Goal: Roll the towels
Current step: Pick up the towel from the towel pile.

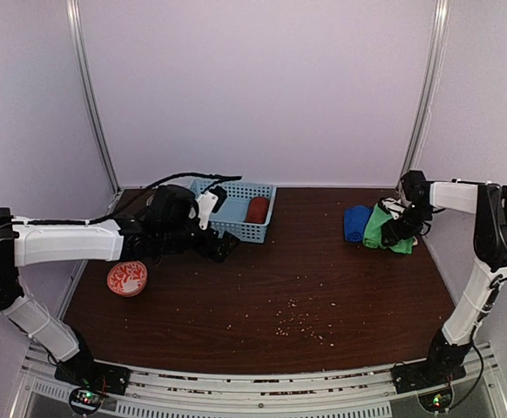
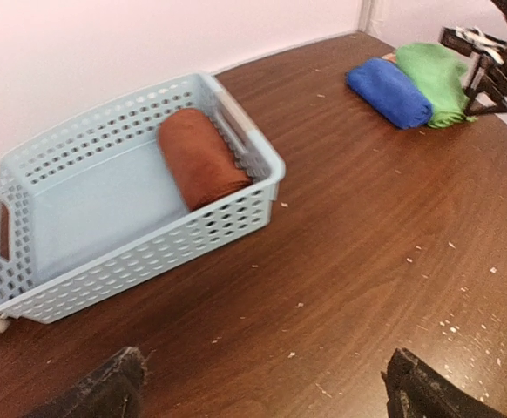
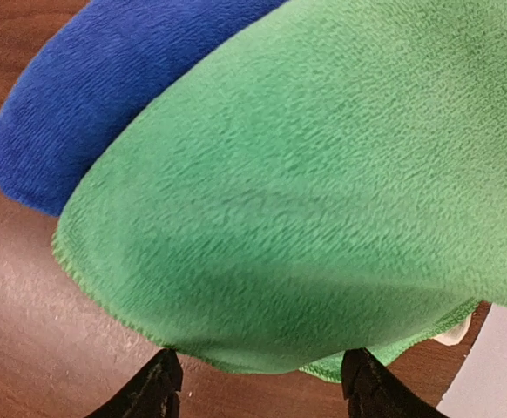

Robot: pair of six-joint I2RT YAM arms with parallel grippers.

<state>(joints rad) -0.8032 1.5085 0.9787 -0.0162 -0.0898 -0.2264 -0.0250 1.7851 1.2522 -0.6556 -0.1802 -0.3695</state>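
Red towel (image 2: 203, 157): tight roll, lying ahead of left tool (image 2: 267, 385). Green towel (image 3: 306, 218): loosely folded, directly before right tool (image 3: 258, 383). Blue towel (image 3: 105, 87): rolled, touching green towel's left side.

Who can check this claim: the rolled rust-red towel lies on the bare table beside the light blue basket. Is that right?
Not quite. The rust-red towel is rolled, but it lies inside the light blue basket, against one end wall, not on the table beside it. The left wrist view shows this clearly.
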